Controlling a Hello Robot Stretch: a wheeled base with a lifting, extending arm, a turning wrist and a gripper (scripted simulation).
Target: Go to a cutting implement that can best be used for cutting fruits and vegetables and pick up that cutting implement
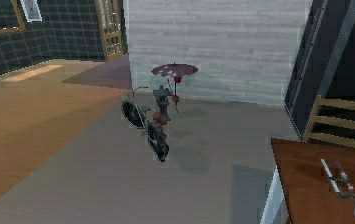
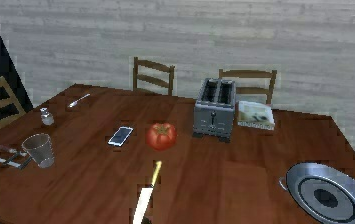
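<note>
A knife [image 2: 150, 190] with a yellowish handle and a pale blade lies on the brown wooden table [image 2: 235, 170], near its front edge at the arm side view's bottom middle. The blade points toward the picture's bottom edge. A red tomato [image 2: 162, 134] sits just beyond the handle.
On the table stand a toaster [image 2: 214, 108], a phone [image 2: 120, 135], a glass [image 2: 39, 150], a shaker [image 2: 47, 117] and a round silvery pan [image 2: 325, 190]. Chairs [image 2: 153, 75] line the far side. In the forward view a bicycle [image 1: 150, 115] stands on the open floor and the table's corner [image 1: 315, 185] is at the right.
</note>
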